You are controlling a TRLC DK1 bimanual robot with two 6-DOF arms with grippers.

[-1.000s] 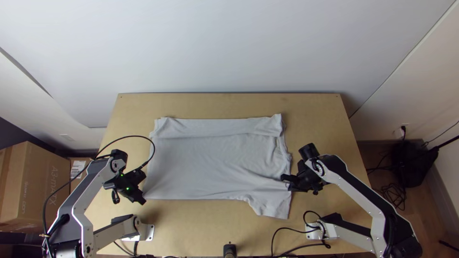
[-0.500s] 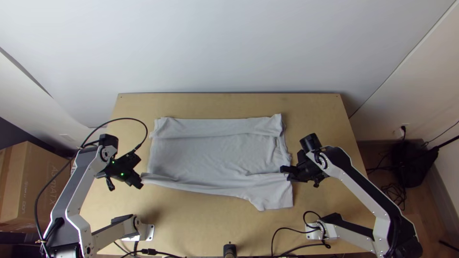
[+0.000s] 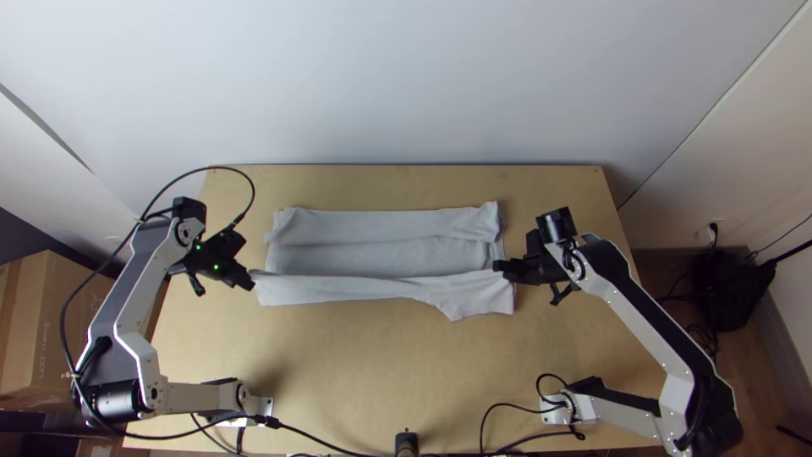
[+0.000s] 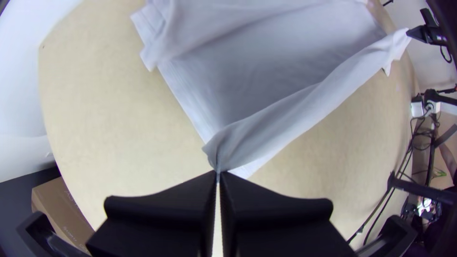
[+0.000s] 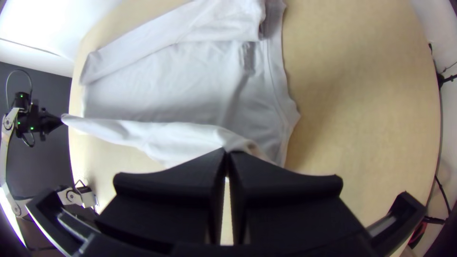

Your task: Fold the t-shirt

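Slvr-grey links (image 3: 150, 290), blk cyl. joints (image 3: 114, 402), looping blk cable (image 3: 211, 167) & tiny grn LEDs (image 3: 216, 267) on L arm (image 3: 127, 317).

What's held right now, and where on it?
The light grey cloth t-shirt: left gripper and right gripper each pinch one end of its near, partly folded-over edge.

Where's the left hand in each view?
Top: left hand, left end of the held edge of the t-shirt.
Left wrist: close up, fingers shut on that edge.
Right wrist: far off, at the edge's end opposite the right hand.
Shared landmark: t-shirt.
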